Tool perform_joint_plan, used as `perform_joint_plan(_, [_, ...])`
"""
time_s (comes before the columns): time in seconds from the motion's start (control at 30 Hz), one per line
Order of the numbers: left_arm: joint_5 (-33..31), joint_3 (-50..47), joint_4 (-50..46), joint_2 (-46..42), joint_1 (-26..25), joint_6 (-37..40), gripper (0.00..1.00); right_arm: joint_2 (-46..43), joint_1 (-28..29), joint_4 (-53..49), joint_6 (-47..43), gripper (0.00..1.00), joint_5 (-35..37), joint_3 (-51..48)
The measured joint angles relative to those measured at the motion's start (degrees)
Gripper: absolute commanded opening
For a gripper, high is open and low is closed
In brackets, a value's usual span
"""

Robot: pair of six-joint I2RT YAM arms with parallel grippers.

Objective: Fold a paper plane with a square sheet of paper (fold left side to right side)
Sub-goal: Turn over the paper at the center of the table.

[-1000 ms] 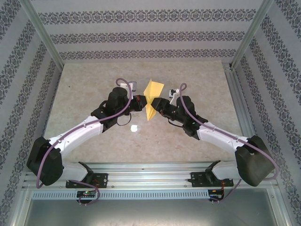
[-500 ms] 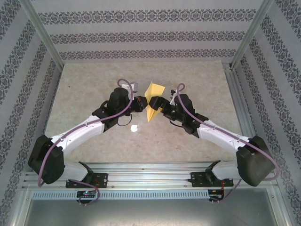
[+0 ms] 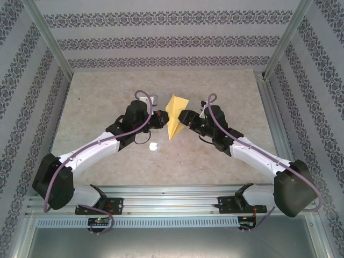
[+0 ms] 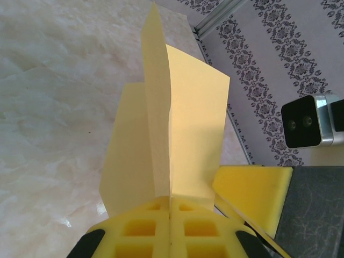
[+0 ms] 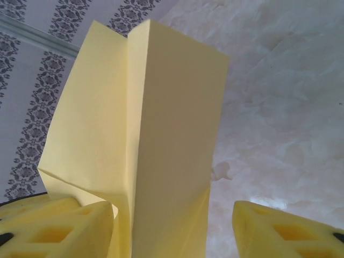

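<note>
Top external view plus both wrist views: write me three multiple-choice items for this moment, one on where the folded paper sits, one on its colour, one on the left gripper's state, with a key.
1. Where is the paper plane?
A. left of both grippers
B. between the left gripper and the right gripper
C. right of both grippers

2. What colour is the paper plane?
A. white
B. blue
C. yellow

3. What state is the left gripper in?
A. shut on the paper plane
B. open, holding nothing
C. open, with the paper plane loose between its fingers

Key:
1 B, the top view shows a gripper on each side of it.
2 C, it is yellow in all three views.
3 A, the left wrist view shows its jaws pressed together with the paper rising from between them.
</note>
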Motion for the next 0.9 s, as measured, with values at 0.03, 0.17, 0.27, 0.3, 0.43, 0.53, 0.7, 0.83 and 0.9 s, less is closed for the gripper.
perform_joint_plan(0.03, [0.00,0.00,-0.02,0.00,0.00,0.00,0.01,0.22,-0.13,0.22,0.22,0.45,-0.17,0.20])
perform_joint_plan(0.17, [0.00,0.00,-0.02,0.02,0.00,0.00,0.01,1.53,-0.24,0.44,0.52,0.40,-1.11,1.73])
perform_joint_plan(0.27, [0.00,0.00,0.00,0.28,0.00,0.00,0.01,2.12,-0.24,0.79,0.59,0.31,-1.62,2.38])
perform_joint_plan(0.3, [0.00,0.00,0.00,0.42,0.00,0.00,0.01,2.32,-0.24,0.85,0.74,0.28,-1.73,2.56])
perform_joint_plan(0.43, [0.02,0.00,0.00,1.09,0.00,0.00,0.02,3.23,-0.20,1.03,1.05,0.12,-2.14,2.93])
perform_joint_plan(0.53, [0.20,0.00,0.00,1.20,0.00,0.00,0.04,3.63,-0.20,0.74,0.55,0.02,-2.36,3.15])
perform_joint_plan(0.7, [0.31,0.00,0.00,1.20,0.00,0.42,0.41,3.63,-0.20,-1.81,-2.45,0.00,-2.25,4.79])
perform_joint_plan(0.83, [0.70,0.09,-1.29,0.57,0.28,0.37,0.78,3.58,-0.20,-6.93,-8.63,0.00,-0.22,7.72])
perform_joint_plan(0.9, [0.83,0.31,-5.14,-1.84,1.49,1.33,0.89,3.30,-0.07,-10.38,-14.16,0.00,2.23,9.49])
